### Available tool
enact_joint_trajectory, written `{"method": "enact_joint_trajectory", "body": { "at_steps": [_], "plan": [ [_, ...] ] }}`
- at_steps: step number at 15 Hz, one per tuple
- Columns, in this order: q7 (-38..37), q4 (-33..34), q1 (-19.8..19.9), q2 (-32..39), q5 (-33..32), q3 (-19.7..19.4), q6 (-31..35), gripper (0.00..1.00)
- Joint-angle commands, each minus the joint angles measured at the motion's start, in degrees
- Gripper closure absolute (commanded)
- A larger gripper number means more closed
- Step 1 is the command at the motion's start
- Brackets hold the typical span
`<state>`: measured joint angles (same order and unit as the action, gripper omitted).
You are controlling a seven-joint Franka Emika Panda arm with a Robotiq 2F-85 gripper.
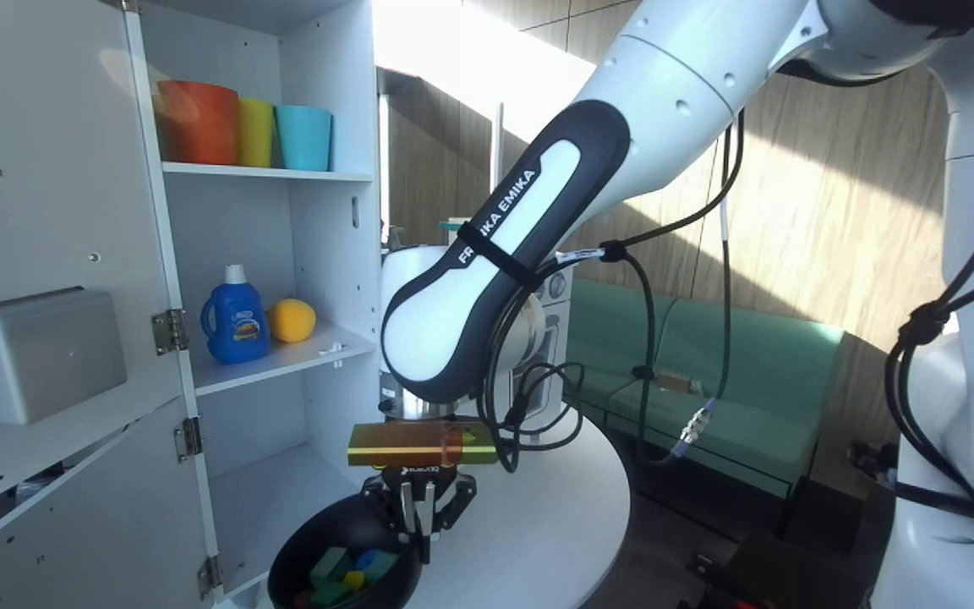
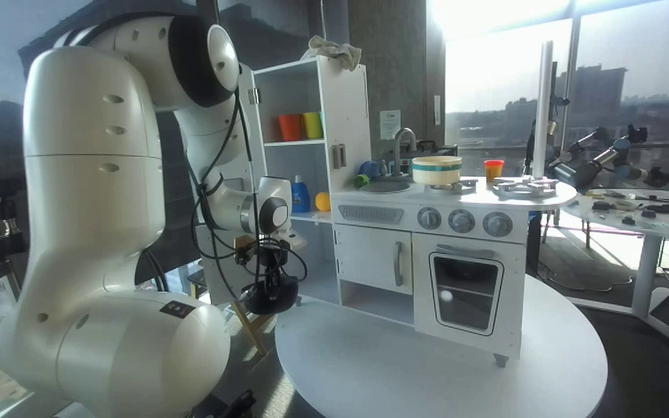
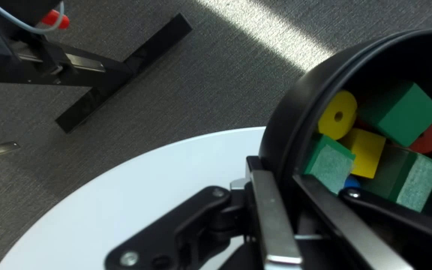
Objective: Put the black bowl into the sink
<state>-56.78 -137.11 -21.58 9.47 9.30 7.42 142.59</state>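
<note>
One gripper (image 3: pixel 277 171), jaws tight on black bowl (image 3: pixel 291 116) (rim between).

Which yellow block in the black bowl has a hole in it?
In the wrist view, the round yellow block in the black bowl: a hole shows in its face. The square-cornered yellow block beside it shows none.

In an exterior view, bowl (image 1: pixel 309 526) bottom left, blocks (image 1: pixel 331 565) in it; wrist view has its wall between the fingers (image 3: pixel 274 217) of the gripper (image 3: pixel 276 172). Cups (image 1: pixel 204 127) on upper shelf (image 1: pixel 284 173), bottle (image 1: pixel 238 326) left of ball (image 1: pixel 292 320) on shelf below (image 1: pixel 301 353). In an exterior view: play kitchen (image 2: pixel 369 249) on table (image 2: pixel 427 371), sink (image 2: pixel 385 187) in its top mid-frame, faucet (image 2: pixel 396 154) behind, pot (image 2: pixel 436 174) right of sink on burner (image 2: pixel 468 184), tub (image 2: pixel 493 171) right of pot. There, bowl is left of play kitchen; over table or past edge, hard to tell.
</note>
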Motion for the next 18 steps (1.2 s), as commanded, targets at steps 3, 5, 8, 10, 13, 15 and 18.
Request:
{"method": "enact_joint_trajectory", "body": {
  "at_steps": [3,5,8,10,13,15,18],
  "plan": [
    [0.73,-13.39,3.84,-17.33,5.41,3.45,-2.09,0.93],
    [-0.33,-16.68,4.36,-22.42,5.99,4.12,-2.7,0.93],
    [-0.29,-20.43,5.2,-30.18,6.98,4.7,-4.8,0.93],
    [-0.29,-22.01,5.93,-35.22,7.01,4.69,-7.17,0.93],
    [-0.76,-20.32,7.77,-40.58,5.58,4.67,-11.93,0.93],
    [-0.73,-20.27,9.15,-45.32,5.38,4.42,-14.22,0.93],
    [0.22,-20.15,11.19,-51.69,5.94,3.28,-18.56,0.93]
  ]
}}
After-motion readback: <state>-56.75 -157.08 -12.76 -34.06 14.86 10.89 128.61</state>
